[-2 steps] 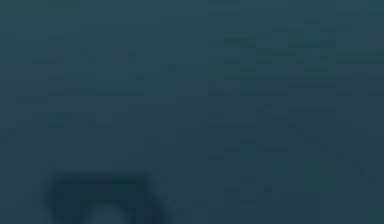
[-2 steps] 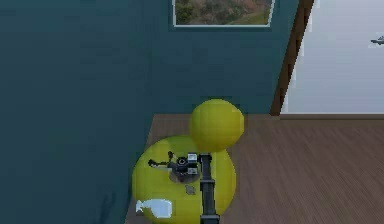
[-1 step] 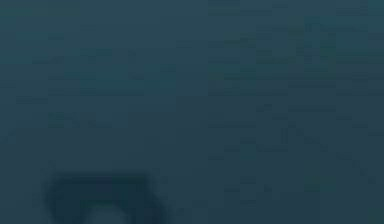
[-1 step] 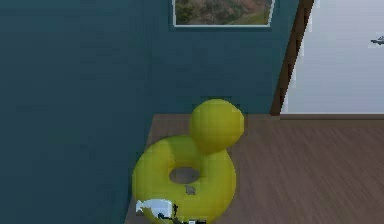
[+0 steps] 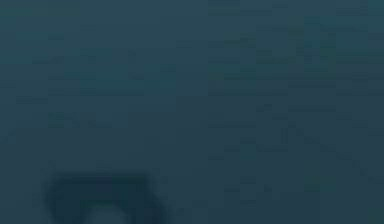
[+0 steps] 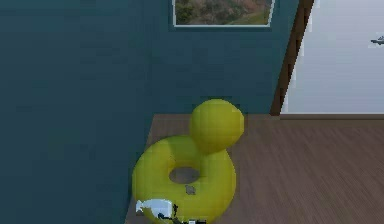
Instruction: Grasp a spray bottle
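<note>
At the arm side view's bottom edge, small white patches with dark marks and a dark body poke up. I take this for the gripper point(image 6: 172, 212). It sits in front of a yellow duck-shaped ring point(image 6: 190, 165) lying on the floor. I cannot tell whether it holds anything. I cannot make out a spray bottle's shape.
A dark teal wall point(image 5: 200, 90) stands close ahead in the forward view. The same wall point(image 6: 70, 100) covers the arm side view's left, with a framed picture point(image 6: 223, 12) high up. A brown-framed white doorway point(image 6: 335, 60) is at the right, with wooden floor point(image 6: 310, 170) below it.
</note>
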Tool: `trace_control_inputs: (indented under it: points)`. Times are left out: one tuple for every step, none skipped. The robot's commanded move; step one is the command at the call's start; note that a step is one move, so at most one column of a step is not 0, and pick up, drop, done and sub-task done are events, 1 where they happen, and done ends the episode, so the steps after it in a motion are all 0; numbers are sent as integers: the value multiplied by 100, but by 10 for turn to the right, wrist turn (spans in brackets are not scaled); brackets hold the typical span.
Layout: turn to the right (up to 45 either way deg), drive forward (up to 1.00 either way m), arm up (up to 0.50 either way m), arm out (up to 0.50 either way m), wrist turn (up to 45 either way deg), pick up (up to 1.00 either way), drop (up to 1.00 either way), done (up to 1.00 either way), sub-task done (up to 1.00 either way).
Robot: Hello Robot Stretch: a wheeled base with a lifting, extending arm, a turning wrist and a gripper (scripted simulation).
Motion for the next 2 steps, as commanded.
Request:
trace_control_inputs:
  points:
    - [0, 0, 10, 0, 0, 0, 0, 0, 0]
    - [0, 0, 0, 0, 0, 0, 0, 100, 0]
